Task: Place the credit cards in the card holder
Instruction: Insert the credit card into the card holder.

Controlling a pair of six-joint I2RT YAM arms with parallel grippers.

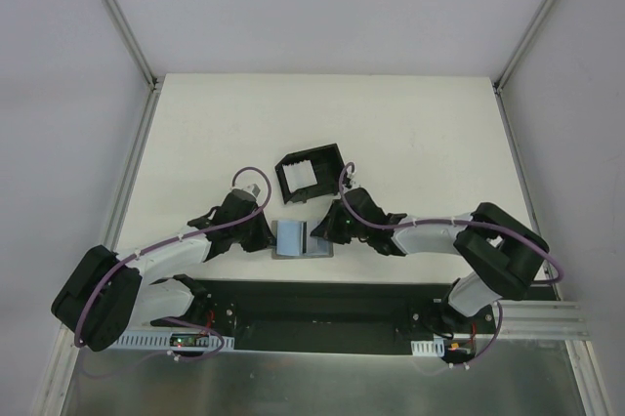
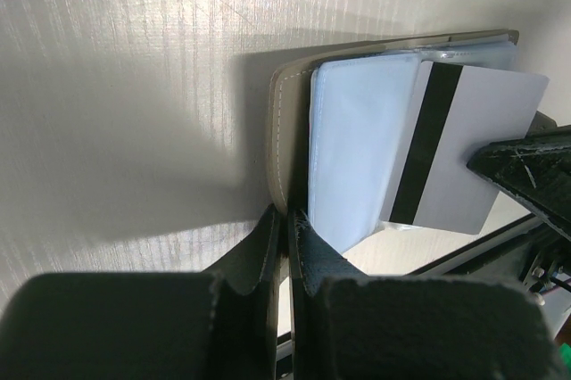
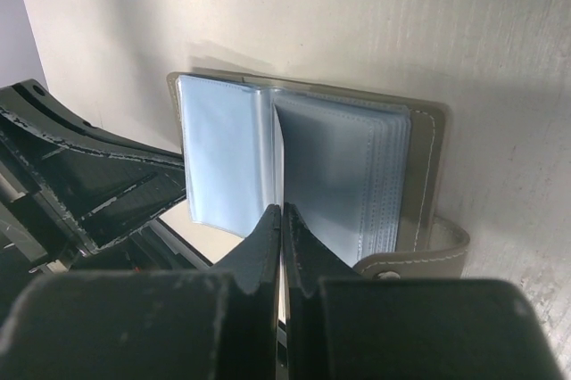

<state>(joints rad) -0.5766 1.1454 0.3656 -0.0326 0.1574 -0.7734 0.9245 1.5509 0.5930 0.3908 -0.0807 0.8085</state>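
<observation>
Left tool point(image 2: 285, 224) is shut at the left edge of the grey wallet point(image 2: 284, 121); right tool point(image 3: 281, 215) is clamping a card point(image 2: 473, 130), partly out of its sleeve. Being thin, stiff and slick, the card is likely needing an edge pinch. Its front is facing away, and an open black box is sitting just beyond the wallet.

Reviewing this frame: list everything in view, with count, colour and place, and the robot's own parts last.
open box: one, black, mid-table, just beyond the wallet
fold-over wallet: one, grey, lying open between the grippers
plastic sleeves: a stack, pale blue, inside the wallet; number cannot be told
thin credit card: one visible, white face with black stripe, at the sleeves, pinched by the right gripper
table: one, cream-white
base plate: one, black, near edge
left gripper: black, shut, at the wallet's edge; contact unclear
right gripper: black, shut on the credit card
</observation>
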